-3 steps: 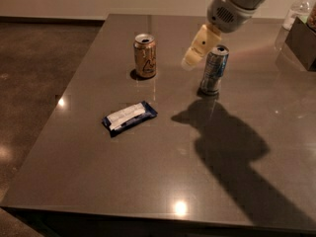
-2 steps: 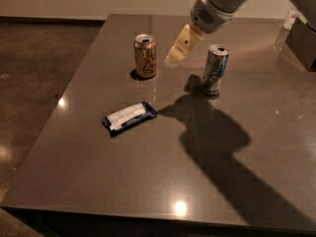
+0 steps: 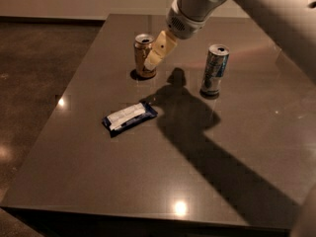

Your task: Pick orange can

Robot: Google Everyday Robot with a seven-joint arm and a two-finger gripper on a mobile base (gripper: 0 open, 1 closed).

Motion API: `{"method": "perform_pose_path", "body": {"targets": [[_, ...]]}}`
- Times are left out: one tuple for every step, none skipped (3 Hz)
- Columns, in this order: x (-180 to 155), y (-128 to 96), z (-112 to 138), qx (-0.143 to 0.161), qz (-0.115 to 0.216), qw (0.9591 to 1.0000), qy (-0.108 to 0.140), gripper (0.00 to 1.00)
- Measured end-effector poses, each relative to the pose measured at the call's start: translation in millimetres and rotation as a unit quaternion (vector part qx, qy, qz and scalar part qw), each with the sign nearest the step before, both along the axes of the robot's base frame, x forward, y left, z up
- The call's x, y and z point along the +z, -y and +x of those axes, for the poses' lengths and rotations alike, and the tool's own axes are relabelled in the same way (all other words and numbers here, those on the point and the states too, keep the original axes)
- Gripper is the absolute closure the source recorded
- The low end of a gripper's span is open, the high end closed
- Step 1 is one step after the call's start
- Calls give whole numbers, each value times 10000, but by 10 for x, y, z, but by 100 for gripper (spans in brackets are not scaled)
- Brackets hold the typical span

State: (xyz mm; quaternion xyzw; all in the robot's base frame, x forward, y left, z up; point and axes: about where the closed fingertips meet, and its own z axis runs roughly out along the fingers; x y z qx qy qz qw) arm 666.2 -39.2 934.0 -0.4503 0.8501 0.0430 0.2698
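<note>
The orange can [image 3: 142, 55] stands upright on the dark table [image 3: 148, 172], at the back left of it. It is short, orange-gold, with a silver top. My gripper [image 3: 157, 56] hangs from the arm that comes in from the upper right. Its cream-coloured fingertips [image 3: 152, 61] overlap the can's right side in the picture. I cannot tell whether they touch the can.
A taller slim silver-and-blue can [image 3: 215, 70] stands to the right of the gripper. A blue-and-white snack bar [image 3: 129, 117] lies flat in front of the orange can. The arm's shadow falls across the table's middle and right.
The gripper has moved left, from next to the silver-and-blue can to the right side of the orange can. The cans and the bar have not moved.
</note>
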Motion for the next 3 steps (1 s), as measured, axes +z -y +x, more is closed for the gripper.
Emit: {"method": "perform_pose_path", "body": {"targets": [[-97,-210,118,13,68,10000,-13,0],[-157,-430,185,80,171,9998,-13,0],[-205,-618,237,158,277,9995,-53,0]]}}
